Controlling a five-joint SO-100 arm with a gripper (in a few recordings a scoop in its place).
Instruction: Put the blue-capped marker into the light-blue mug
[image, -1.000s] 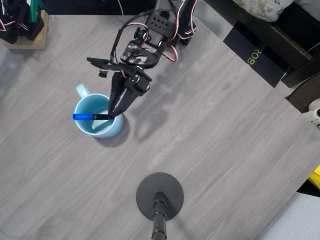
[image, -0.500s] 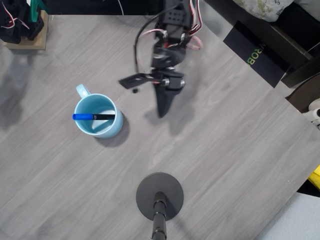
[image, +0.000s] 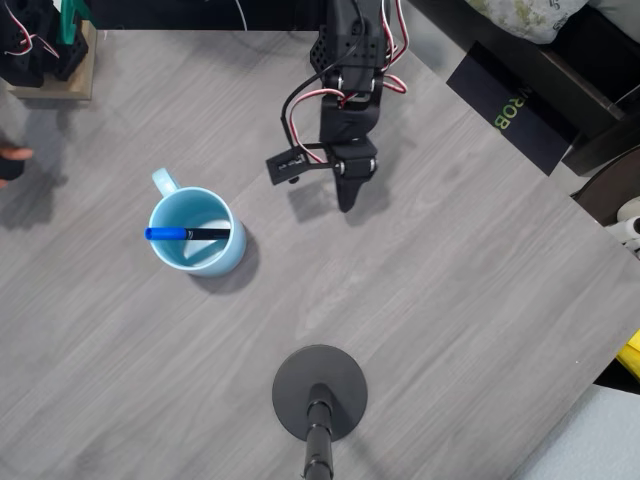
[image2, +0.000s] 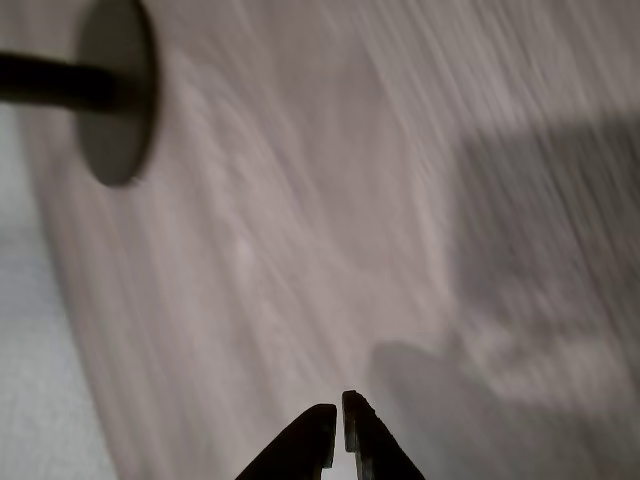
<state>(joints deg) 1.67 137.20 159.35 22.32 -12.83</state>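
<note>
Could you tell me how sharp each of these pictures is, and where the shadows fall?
The overhead view is sharp: the blue-capped marker lies crisply across the rim of the light-blue mug, which casts a soft shadow to its lower right, and the gripper shadows the table beside it. The wrist view is streaked with motion blur; the closed gripper stays sharp, and a broad shadow darkens the right side.

The table (image: 450, 300) had a grey wood-grain finish, matt and smooth-looking, and it showed the same streaked grain in the wrist view. The light-blue mug (image: 235, 256) looked like glazed ceramic with a glossy pale inside, and the blue-capped marker (image: 186, 233) across it looked like smooth plastic. The gripper (image2: 338, 435) was matt black plastic, and the round stand base (image: 320, 392) a dull black, metal-like disc.
</note>
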